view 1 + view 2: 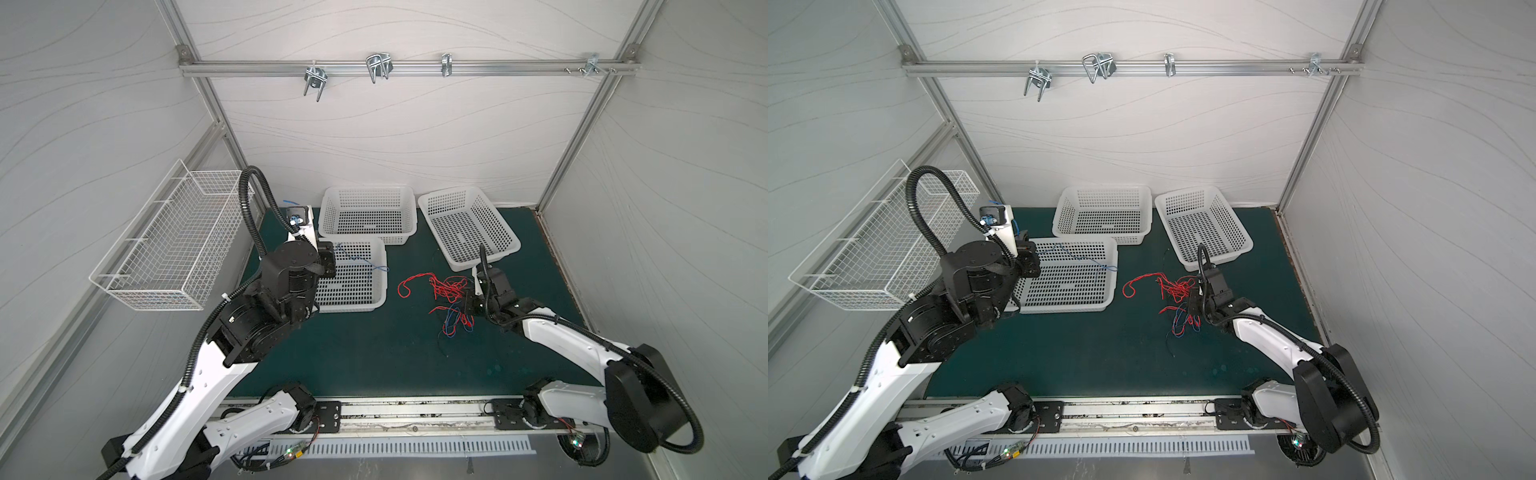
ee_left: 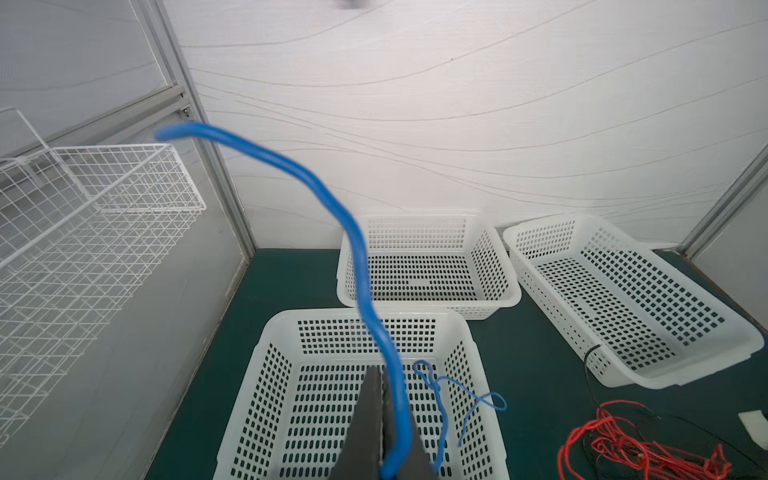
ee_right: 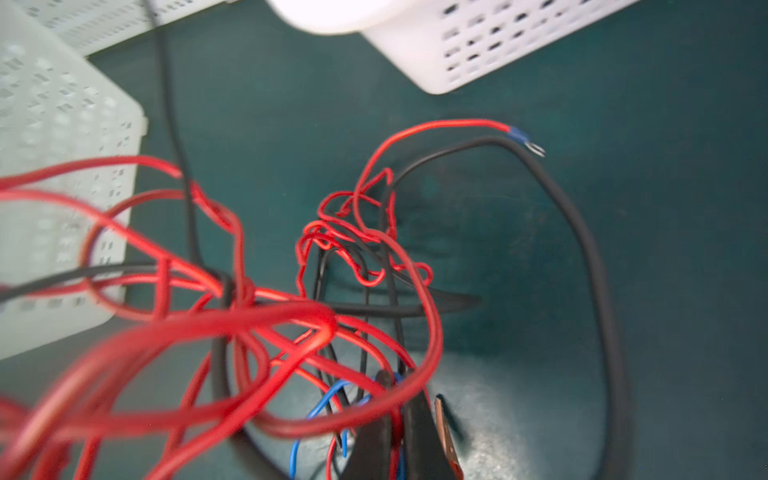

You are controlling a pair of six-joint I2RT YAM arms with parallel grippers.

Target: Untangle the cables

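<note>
Cables (image 1: pixel 451 289) on green mat (image 1: pixel 374 357), right gripper (image 3: pixel 399 390) pinching them, left gripper (image 2: pixel 381 376) pinching blue cable (image 2: pixel 361 266).

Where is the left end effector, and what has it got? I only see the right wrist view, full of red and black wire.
Observer: The left end effector is shut on a blue cable, above the near basket on the left.
Operator: Is that cable tied into my tangle?
Observer: Seemingly not. In both top views its loose length lies in that basket, with its end draped over the rim, apart from the tangle on the mat.
Operator: Anything in the other baskets?
Observer: The far middle basket and the right basket show nothing inside.
</note>
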